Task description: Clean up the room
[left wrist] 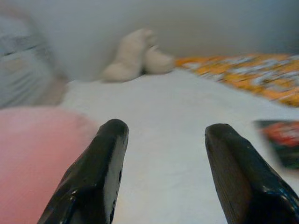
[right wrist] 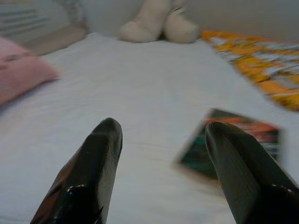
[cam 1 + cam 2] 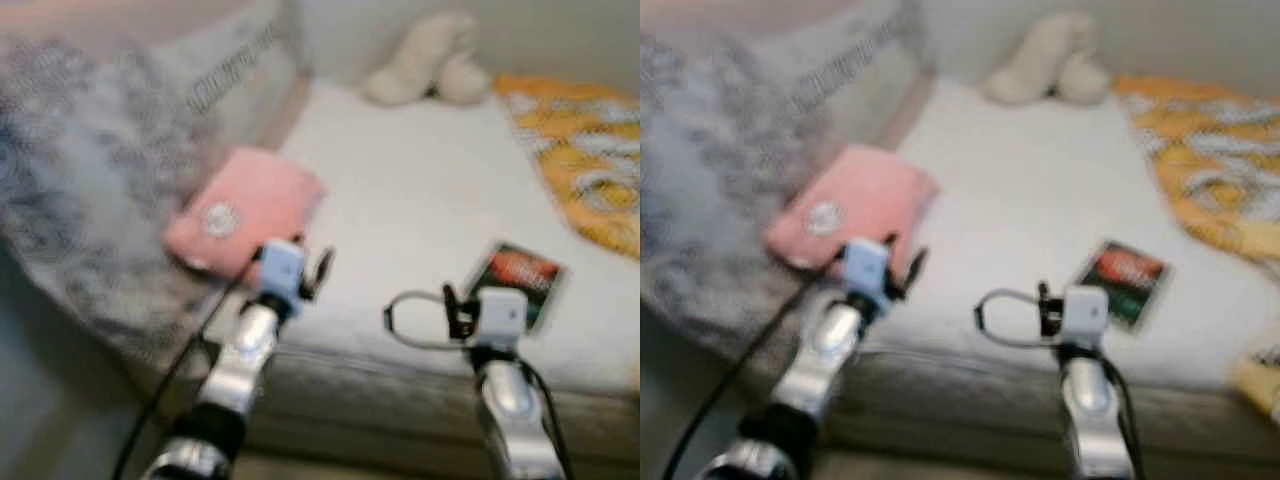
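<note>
**White bed with both pincers raised over its near edge**

White sheets cover a bed (image 3: 420, 190), blurred in the head views. A pink cushion (image 3: 245, 210) lies on the left side, against a grey patterned blanket (image 3: 90, 170). A cream soft toy (image 3: 425, 60) sits at the far end by the wall. An orange and yellow patterned cover (image 3: 585, 160) runs along the right side. A dark book with a red and green cover (image 3: 515, 280) lies flat near the front edge.

The left pincer (image 1: 161, 154) hovers just beside the cushion, fingers spread apart and empty. The right pincer (image 2: 161, 154) hovers near the book, also spread and empty. The wrist views show those gaps plainly; the head views show the silver arms and cables instead.
</note>
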Controlling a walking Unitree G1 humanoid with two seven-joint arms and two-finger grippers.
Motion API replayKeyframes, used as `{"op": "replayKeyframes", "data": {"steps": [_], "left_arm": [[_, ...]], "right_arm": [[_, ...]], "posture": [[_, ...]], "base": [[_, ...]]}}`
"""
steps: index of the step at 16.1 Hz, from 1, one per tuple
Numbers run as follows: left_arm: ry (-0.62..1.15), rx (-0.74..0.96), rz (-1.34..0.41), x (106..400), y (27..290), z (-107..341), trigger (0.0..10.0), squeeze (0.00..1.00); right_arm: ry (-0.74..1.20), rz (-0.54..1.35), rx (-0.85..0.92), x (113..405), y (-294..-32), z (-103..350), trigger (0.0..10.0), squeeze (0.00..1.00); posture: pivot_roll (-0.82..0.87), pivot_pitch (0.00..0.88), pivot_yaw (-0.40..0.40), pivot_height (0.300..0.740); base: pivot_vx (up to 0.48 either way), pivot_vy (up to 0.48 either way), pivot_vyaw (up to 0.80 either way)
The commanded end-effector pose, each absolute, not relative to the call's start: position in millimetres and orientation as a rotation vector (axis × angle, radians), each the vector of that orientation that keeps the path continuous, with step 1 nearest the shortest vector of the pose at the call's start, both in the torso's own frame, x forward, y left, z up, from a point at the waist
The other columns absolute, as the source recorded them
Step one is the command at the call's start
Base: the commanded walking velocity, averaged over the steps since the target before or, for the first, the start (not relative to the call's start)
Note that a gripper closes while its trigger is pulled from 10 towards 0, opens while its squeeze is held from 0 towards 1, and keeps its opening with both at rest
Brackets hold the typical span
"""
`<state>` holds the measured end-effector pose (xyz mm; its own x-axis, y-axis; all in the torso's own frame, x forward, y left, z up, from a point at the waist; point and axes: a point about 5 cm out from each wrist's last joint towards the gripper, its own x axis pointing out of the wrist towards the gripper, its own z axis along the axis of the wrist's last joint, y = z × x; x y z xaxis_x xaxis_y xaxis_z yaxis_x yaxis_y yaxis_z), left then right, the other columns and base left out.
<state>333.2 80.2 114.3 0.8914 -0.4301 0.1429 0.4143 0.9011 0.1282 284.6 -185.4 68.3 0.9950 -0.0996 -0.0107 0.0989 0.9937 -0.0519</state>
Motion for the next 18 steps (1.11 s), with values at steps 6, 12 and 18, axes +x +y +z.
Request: {"op": "replayKeyframes", "data": {"steps": [6,12,18], "left_arm": [[-0.157,0.121,-0.414,340.5,93.4,115.0,10.0,0.0],[-0.061,0.118,-0.465,344.5,90.1,106.5,10.0,0.0],[-0.047,0.156,-0.414,353.2,97.4,109.4,10.0,0.0]], "right_arm": [[0.013,-0.047,-0.048,287.0,-170.8,67.8,10.0,0.0],[0.041,-0.03,-0.069,286.0,-170.6,63.5,10.0,0.0],[0.054,-0.019,-0.08,286.4,-170.9,60.3,10.0,0.0]], "posture": [[0.07,0.0,0.037,0.74],[0.07,0.0,0.029,0.74],[0.07,0.0,0.023,0.74]], "base": [[0.0,-0.48,0.0],[0.068,-0.116,-0.35],[0.407,0.252,-0.7]]}}
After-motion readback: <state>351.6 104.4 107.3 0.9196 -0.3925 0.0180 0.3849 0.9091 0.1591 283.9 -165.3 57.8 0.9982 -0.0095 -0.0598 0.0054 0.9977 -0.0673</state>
